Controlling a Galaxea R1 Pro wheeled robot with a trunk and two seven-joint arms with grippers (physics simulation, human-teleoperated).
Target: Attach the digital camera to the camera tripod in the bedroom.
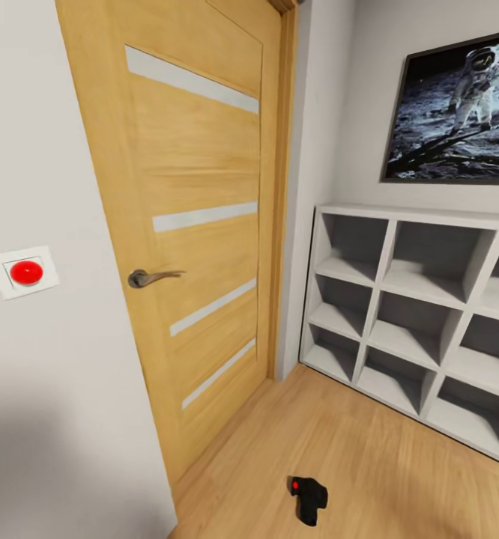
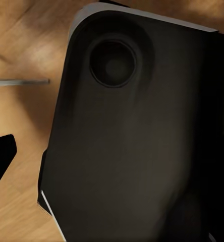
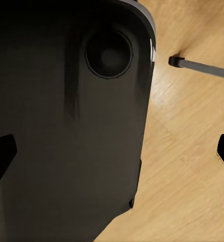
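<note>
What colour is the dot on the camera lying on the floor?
Bright red, on the black digital camera; the head view shows it best.

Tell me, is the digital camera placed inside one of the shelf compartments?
No, the digital camera lies on the wood floor in front of the door, apart from the white shelf unit.

No readable text, label, brand, number or sign on anything here
</note>
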